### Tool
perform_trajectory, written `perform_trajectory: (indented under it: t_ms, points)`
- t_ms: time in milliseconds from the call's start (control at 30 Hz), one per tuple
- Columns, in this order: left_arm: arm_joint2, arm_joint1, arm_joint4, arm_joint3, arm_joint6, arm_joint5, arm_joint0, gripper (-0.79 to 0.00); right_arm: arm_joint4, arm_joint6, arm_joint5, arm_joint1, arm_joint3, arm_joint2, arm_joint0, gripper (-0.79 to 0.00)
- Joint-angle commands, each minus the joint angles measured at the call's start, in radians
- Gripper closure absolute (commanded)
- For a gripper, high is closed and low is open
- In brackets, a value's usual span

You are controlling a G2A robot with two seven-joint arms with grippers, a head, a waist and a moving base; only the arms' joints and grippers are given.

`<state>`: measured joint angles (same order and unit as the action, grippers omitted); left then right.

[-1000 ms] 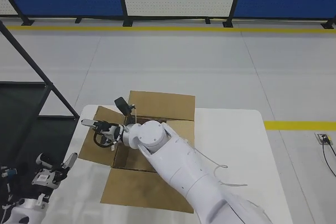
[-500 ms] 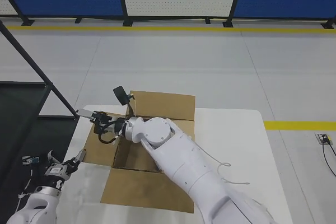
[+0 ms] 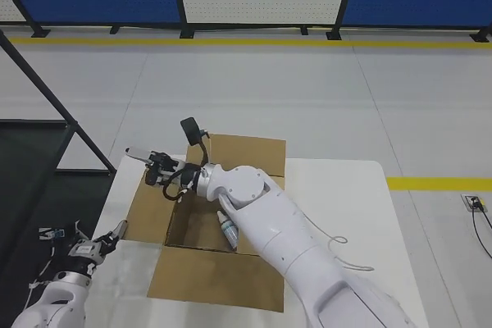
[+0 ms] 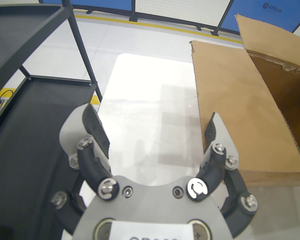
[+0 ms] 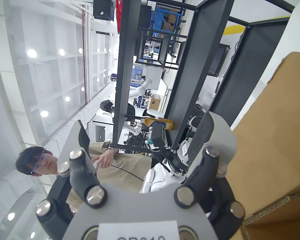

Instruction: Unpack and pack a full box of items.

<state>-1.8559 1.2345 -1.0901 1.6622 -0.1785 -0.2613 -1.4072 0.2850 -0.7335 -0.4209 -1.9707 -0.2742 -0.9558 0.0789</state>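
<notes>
The cardboard box (image 3: 238, 154) sits open on the white table (image 3: 344, 213); a small bottle (image 3: 227, 230) lies inside it. The right gripper (image 3: 139, 152) hangs by the far corner of the box's left flap (image 3: 148, 215); its fingers are spread apart and hold nothing. The left gripper (image 4: 153, 128) is spread wide too, with nothing in it; it is by the table's left edge, with one finger right by the near corner of the box's left flap. A black rack (image 3: 33, 82) stands to the left; the grey floor has a yellow line (image 3: 230, 41). The right arm stretches across the box; the left arm stays low, pointing along the table.
</notes>
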Motion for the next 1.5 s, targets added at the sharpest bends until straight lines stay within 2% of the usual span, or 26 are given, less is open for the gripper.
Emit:
perform_trajectory:
  t_ms: [0, 200, 467, 700, 1000, 1167, 1267, 1467]
  points:
    - [-0.001, -0.001, 0.005, -0.006, 0.005, 0.000, 0.001, -0.785, 0.000, -0.015, -0.024, 0.006, -0.009, -0.008, 0.005, -0.785]
    - [-0.005, -0.008, -0.011, -0.006, -0.014, -0.020, 0.007, -0.785, -0.003, -0.062, -0.085, 0.028, -0.042, -0.033, 0.027, -0.785]
    - [-0.010, -0.013, 0.013, -0.008, -0.008, -0.002, 0.018, -0.785, -0.013, -0.074, -0.087, 0.051, -0.086, -0.059, 0.058, -0.785]
    - [-0.066, -0.016, 0.137, 0.071, -0.029, 0.007, 0.000, -0.785, -0.018, -0.083, -0.072, 0.065, -0.115, -0.078, 0.075, -0.785]
    - [-0.095, -0.018, 0.179, 0.166, -0.010, 0.025, -0.045, -0.785, -0.028, -0.083, -0.057, 0.083, -0.127, -0.104, 0.083, -0.785]
    - [-0.097, -0.020, 0.195, 0.171, -0.012, 0.027, -0.050, -0.785, -0.073, -0.073, 0.025, 0.095, -0.115, -0.105, 0.074, -0.785]
    - [-0.097, -0.022, 0.200, 0.169, -0.016, 0.027, -0.050, -0.785, -0.097, -0.036, 0.076, 0.086, -0.120, -0.086, 0.080, -0.785]
    - [-0.102, -0.026, 0.212, 0.155, -0.029, 0.019, -0.047, -0.785, -0.119, 0.045, 0.139, 0.038, -0.108, -0.026, 0.087, -0.785]
